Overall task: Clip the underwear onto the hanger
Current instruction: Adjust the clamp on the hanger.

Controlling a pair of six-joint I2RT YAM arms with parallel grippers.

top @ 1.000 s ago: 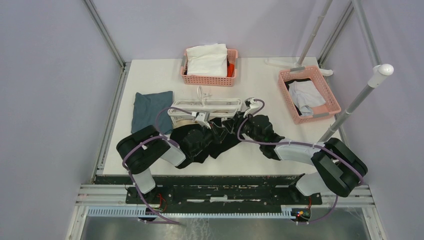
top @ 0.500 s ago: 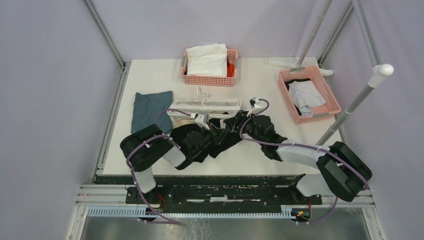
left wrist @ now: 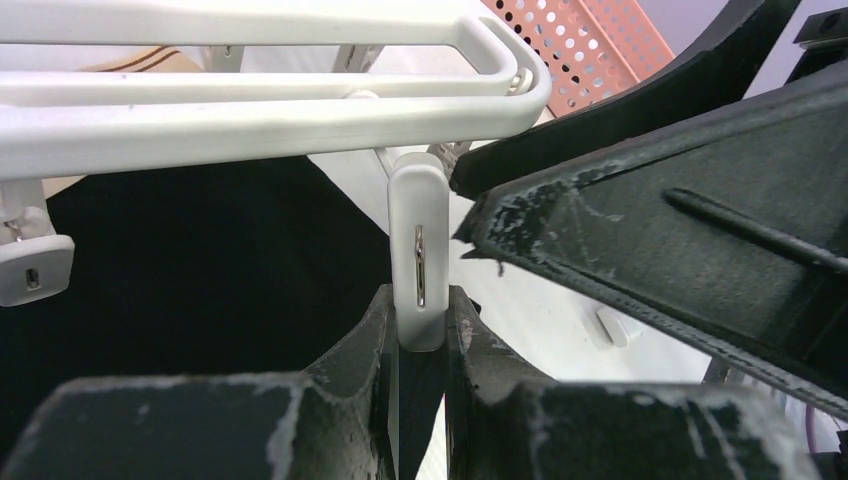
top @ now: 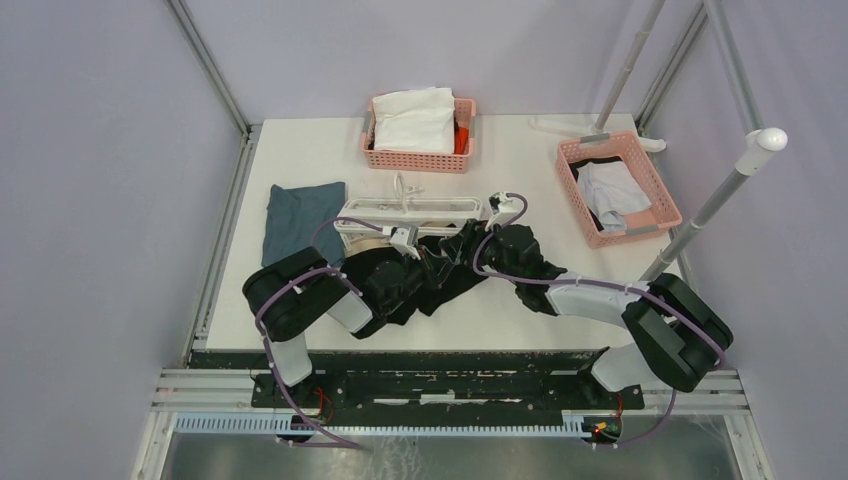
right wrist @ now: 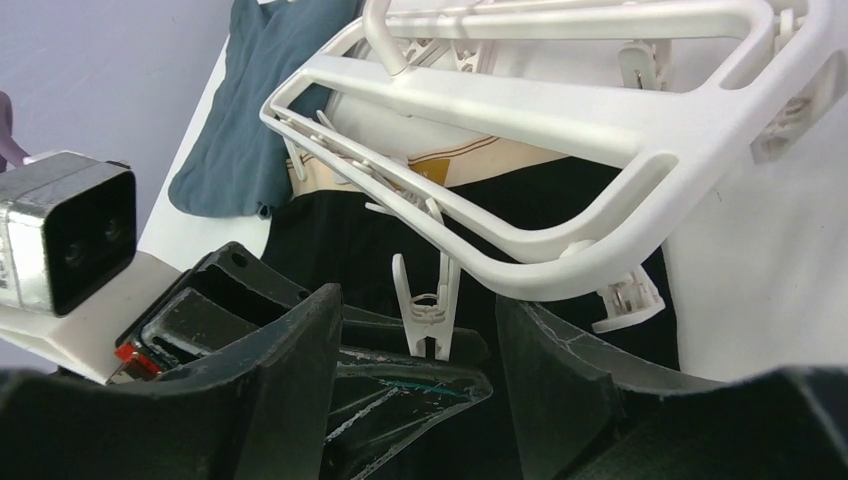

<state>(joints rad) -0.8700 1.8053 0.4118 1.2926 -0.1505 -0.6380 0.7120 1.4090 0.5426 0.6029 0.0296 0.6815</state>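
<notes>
My right pincer [right wrist: 418,310], with two black fingers [right wrist: 290,390], is spread wide at the bottom of the view. Between the fingers hangs a small white plastic clip [right wrist: 426,305], and neither finger touches it. It hangs from the near rail of the white plastic rectangular hanger [right wrist: 560,130], which lies over the black soft underwear with a beige waistband [right wrist: 340,235]. The clip's lower end meets the black left gripper [right wrist: 400,375], whose grey camera box [right wrist: 70,240] is at the left. Behind is a blue-grey cloth [right wrist: 250,120] on the white table [right wrist: 760,270].

We looked down on a white table [top: 300,150] enclosed by plain lavender walls [top: 100,150], with grey metal frame posts [top: 208,65] at its corners.
</notes>
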